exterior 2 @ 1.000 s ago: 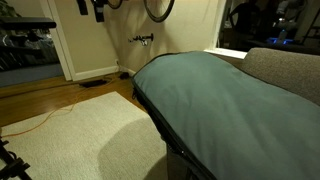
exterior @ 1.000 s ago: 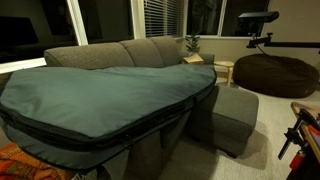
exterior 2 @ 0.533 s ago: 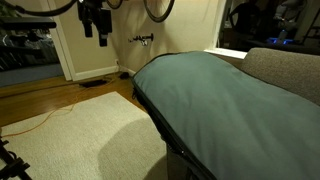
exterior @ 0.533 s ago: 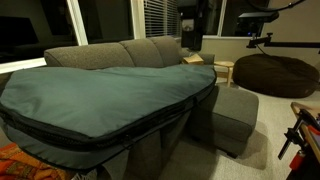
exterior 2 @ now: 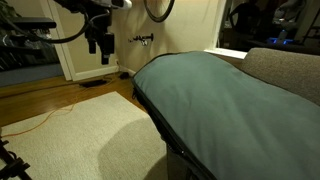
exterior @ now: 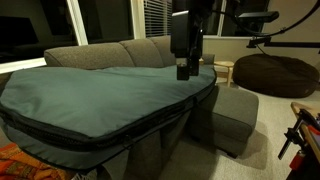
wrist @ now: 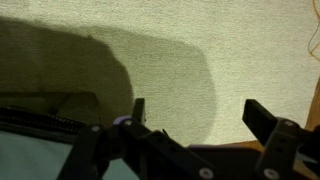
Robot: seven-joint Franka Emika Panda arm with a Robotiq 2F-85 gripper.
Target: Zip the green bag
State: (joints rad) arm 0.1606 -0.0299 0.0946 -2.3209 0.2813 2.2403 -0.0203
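Note:
The green bag (exterior: 95, 95) is a very large, flat, teal-green padded bag lying across the sofa, with a dark zipper band (exterior: 110, 140) round its edge. It also shows in an exterior view (exterior 2: 215, 95). In the wrist view a corner of it (wrist: 30, 160) shows at the lower left, with the zipper band (wrist: 40, 121) above it. My gripper (exterior: 186, 70) hangs above the carpet beside the bag, apart from it, and it also shows in an exterior view (exterior 2: 103, 58). In the wrist view the gripper (wrist: 200, 113) is open and empty over pale carpet.
The grey sofa (exterior: 140, 52) is under the bag, with a grey ottoman (exterior: 235, 118) beside it. A dark brown beanbag (exterior: 275, 72) sits at the back. A cream carpet (exterior 2: 80, 135) lies beside the sofa. An orange cable (exterior 2: 40, 118) runs across the wood floor.
The arm has come down into both exterior views, and the gripper has dropped from the top edge toward the carpet beside the bag. The bag has not moved.

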